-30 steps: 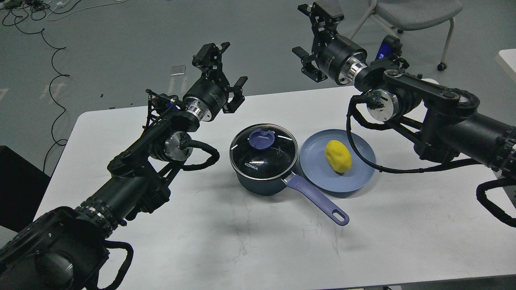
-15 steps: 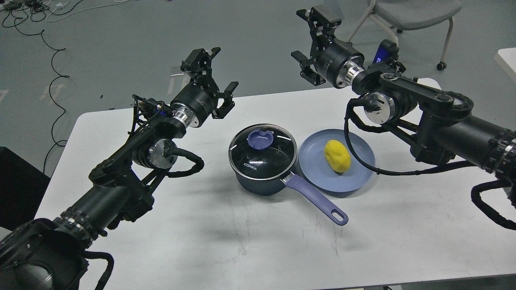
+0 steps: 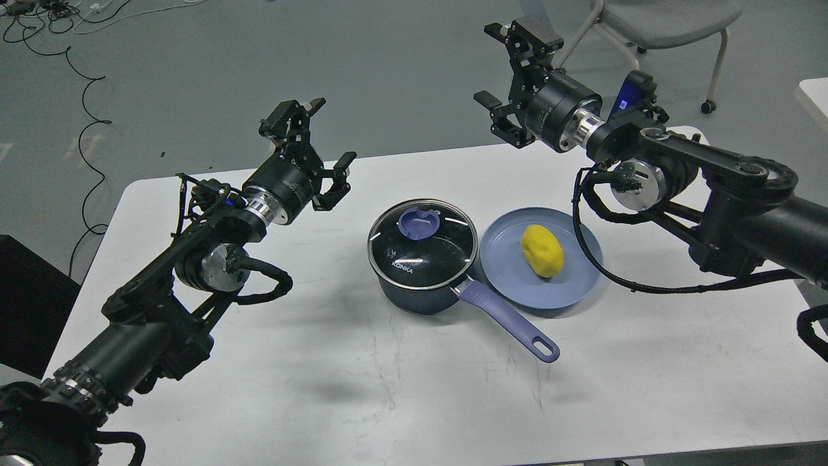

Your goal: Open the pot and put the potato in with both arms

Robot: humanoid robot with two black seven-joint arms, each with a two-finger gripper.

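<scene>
Black jointed arms [image 3: 149, 310] with silver joint rings and looping black cables.

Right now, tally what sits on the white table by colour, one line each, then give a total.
Dark navy: 1, the pot with its glass lid on.
Lavender-purple: 2, the pot's handle and the lid knob.
Blue: 1, the plate.
Yellow: 1, the potato on that plate.
Total: 3 separate things, pot, plate, potato.

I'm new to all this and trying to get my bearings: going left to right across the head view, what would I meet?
Left end effector, open → pot with its lid on → right end effector, open → potato lying on the blue plate.
</scene>
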